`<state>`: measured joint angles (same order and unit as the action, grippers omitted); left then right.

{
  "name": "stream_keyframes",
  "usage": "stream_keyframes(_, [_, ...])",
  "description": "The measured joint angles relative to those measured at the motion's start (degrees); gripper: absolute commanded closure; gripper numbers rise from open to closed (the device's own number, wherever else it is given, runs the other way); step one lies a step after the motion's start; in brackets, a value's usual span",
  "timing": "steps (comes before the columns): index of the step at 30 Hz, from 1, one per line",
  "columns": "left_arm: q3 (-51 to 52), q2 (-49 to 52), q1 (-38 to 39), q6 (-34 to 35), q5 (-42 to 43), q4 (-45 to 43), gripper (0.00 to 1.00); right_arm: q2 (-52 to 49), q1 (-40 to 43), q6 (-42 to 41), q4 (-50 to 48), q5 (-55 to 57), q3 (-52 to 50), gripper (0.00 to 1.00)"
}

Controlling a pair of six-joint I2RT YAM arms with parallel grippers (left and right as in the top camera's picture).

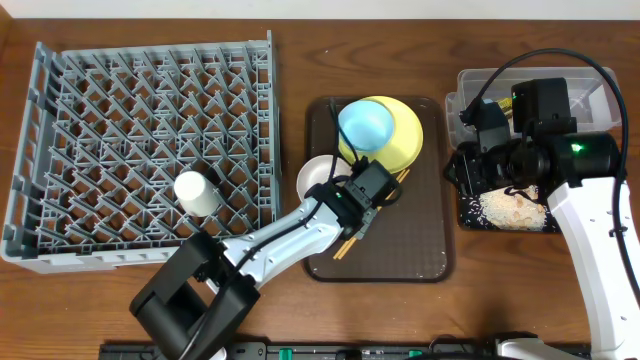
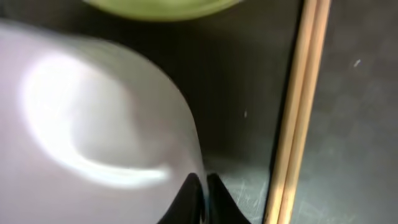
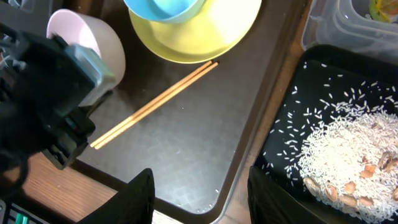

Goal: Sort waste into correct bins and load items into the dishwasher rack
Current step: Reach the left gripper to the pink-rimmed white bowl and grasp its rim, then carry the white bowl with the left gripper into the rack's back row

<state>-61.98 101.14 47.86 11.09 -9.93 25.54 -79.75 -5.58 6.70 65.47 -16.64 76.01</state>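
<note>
My left gripper (image 1: 352,193) (image 2: 203,180) is shut on the rim of the white bowl (image 1: 318,177) (image 2: 93,124) on the brown tray. Two wooden chopsticks (image 1: 352,238) (image 2: 298,112) lie just right of it. The light blue bowl (image 1: 364,124) sits on the yellow-green plate (image 1: 405,140) at the back of that tray. The small white cup (image 1: 195,190) lies in the grey dishwasher rack (image 1: 120,110). My right gripper (image 1: 470,170) (image 3: 205,199) is open and empty, above the gap between the brown tray and the black tray (image 1: 470,222) (image 3: 280,124) holding white rice (image 1: 510,208) (image 3: 348,143).
The brown serving tray (image 1: 420,250) (image 3: 205,137) lies in the middle. The clear tub (image 1: 470,85) (image 3: 323,31) stands behind the black tray, with the yellow-green wrapper (image 3: 380,9) inside. My right arm and its cables hang over both bins.
</note>
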Motion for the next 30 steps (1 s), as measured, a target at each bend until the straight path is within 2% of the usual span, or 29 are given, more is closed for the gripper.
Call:
stream_keyframes(9, [-3.6,-11.8,-2.8,-0.2,0.3,8.7,0.94,0.0,0.0,0.0,0.5,1.3,0.0,0.54])
stream_keyframes(13, [-6.3,-20.0,-9.7,-1.7,6.0,8.3,0.94,0.0,0.0,0.0,0.5,1.5,0.0,0.54])
stream_keyframes(16, [-7.0,-24.8,-18.1,-2.5,12.1,7.7,0.94,0.0,0.0,0.0,0.5,1.5,0.0,0.54])
stream_keyframes(21, [-7.1,-25.9,-35.4,-4.8,27.2,6.2,0.94,0.0,0.0,0.0,0.5,1.6,0.0,0.54])
stream_keyframes(27, [-7.1,-20.9,-56.0,-7.5,55.3,-2.5,0.94,0.0,0.0,0.0,0.5,1.9,0.0,0.55])
stream_keyframes(30, [-7.1,-16.8,-62.0,-7.8,67.1,-6.9,0.94,0.0,0.0,0.0,0.4,2.1,0.0,0.55])
